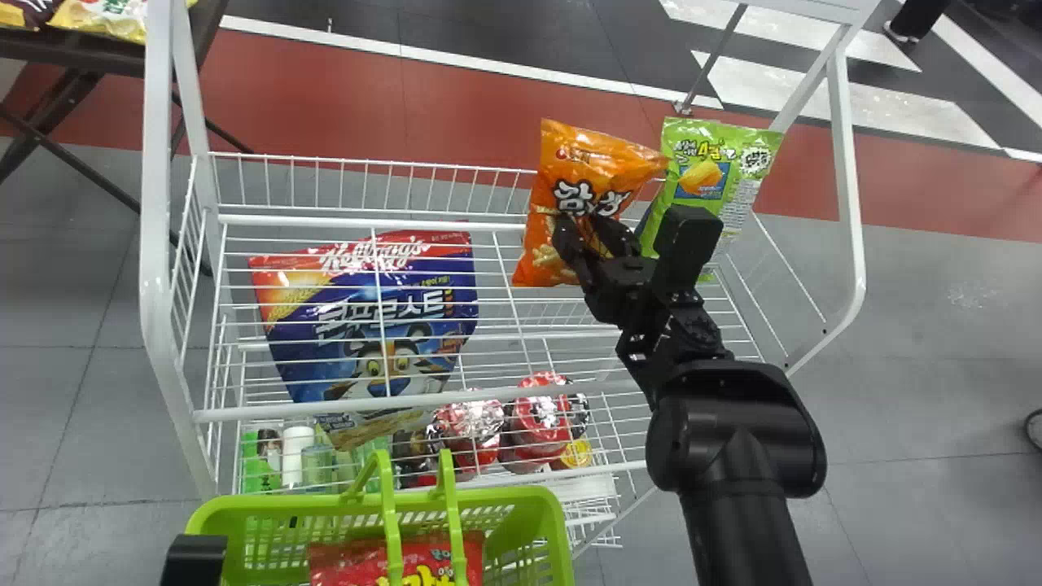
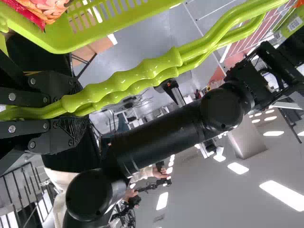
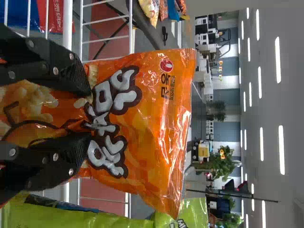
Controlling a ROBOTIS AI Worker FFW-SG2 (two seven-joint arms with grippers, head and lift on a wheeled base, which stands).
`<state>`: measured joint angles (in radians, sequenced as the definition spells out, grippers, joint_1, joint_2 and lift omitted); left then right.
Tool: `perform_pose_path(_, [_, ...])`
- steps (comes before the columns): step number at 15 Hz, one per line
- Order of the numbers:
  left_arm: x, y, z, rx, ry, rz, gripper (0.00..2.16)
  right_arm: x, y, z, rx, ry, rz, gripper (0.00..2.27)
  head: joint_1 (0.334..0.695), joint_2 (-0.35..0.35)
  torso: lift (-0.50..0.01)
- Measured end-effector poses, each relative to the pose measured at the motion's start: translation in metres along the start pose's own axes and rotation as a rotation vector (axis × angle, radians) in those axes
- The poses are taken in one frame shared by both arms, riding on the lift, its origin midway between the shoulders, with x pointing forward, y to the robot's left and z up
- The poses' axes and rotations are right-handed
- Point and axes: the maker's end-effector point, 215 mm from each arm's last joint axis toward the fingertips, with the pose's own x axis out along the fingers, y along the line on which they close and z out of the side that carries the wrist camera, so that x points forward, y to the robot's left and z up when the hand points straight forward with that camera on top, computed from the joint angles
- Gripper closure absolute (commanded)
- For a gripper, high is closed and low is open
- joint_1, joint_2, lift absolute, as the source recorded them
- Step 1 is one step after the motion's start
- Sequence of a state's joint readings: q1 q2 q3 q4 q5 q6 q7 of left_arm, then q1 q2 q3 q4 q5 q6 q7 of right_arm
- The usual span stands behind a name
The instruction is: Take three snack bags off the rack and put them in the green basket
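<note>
Head view: white wire rack takes up most of the scene. Green basket sits in front of its lower left, red snack bag inside; left wrist view adds an orange patterned bag in there. Blue-and-red cereal bag is in the rack's left part, seen through the wires. Orange snack bag is up at the rack's back right, in the right gripper: fingers clamped on the middle of its front, film creased between them in right wrist view. Green snack bag just beside it; can't tell if they touch. Left gripper is left of the basket; left wrist view has its fingers clamped around the basket handles. Red-topped containers lower down in the rack.
</note>
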<state>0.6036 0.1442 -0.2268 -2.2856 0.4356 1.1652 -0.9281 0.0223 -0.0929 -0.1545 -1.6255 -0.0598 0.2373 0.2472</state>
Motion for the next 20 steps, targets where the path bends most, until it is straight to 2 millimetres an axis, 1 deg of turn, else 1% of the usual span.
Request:
perform_pose_path(3, [0.000, 0.000, 0.000, -0.002, 0.000, -0.001, 1.28, -0.023, 0.013, 0.020, 0.000, -0.048, 0.030, 2.20, 0.695, -0.350, -0.021])
perform_pose_path(6, [0.000, 0.000, -0.001, -0.003, 0.000, -0.001, 1.28, -0.052, 0.033, 0.033, 0.009, -0.022, 0.116, 2.20, 0.695, -0.350, -0.021])
perform_pose_path(8, [-0.001, 0.000, 0.000, -0.002, -0.002, -0.001, 1.28, -0.079, 0.046, 0.038, 0.025, 0.048, 0.190, 2.19, 0.695, -0.350, -0.021])
perform_pose_path(10, [-0.002, 0.001, 0.002, 0.000, -0.004, 0.001, 1.28, -0.118, 0.055, 0.037, 0.044, 0.148, 0.242, 2.19, 0.695, -0.350, -0.021])
perform_pose_path(13, [-0.002, 0.003, 0.006, 0.009, -0.005, 0.008, 1.28, -0.182, 0.062, 0.023, 0.093, 0.302, 0.258, 2.19, 0.695, -0.350, -0.021])
perform_pose_path(14, [-0.002, 0.004, 0.007, 0.012, -0.006, 0.010, 1.28, -0.204, 0.066, 0.012, 0.134, 0.370, 0.270, 2.19, 0.695, -0.350, -0.021])
perform_pose_path(15, [-0.002, 0.004, 0.008, 0.013, -0.006, 0.009, 1.28, -0.224, 0.074, -0.002, 0.179, 0.444, 0.294, 2.19, 0.695, -0.350, -0.021])
perform_pose_path(16, [-0.001, 0.003, 0.009, 0.013, -0.008, 0.006, 1.28, -0.247, 0.085, -0.021, 0.234, 0.541, 0.319, 2.19, 0.695, -0.350, -0.021])
perform_pose_path(17, [-0.001, 0.002, 0.009, 0.012, -0.010, 0.005, 1.28, -0.265, 0.094, -0.034, 0.270, 0.611, 0.335, 2.19, 0.695, -0.350, -0.021])
perform_pose_path(18, [-0.001, 0.002, 0.009, 0.011, -0.012, 0.004, 1.28, -0.279, 0.102, -0.041, 0.288, 0.652, 0.352, 2.19, 0.695, -0.350, -0.021])
perform_pose_path(20, [-0.001, 0.002, 0.011, 0.011, -0.019, 0.004, 1.28, -0.294, 0.120, -0.051, 0.301, 0.697, 0.397, 2.19, 0.695, -0.350, -0.021])
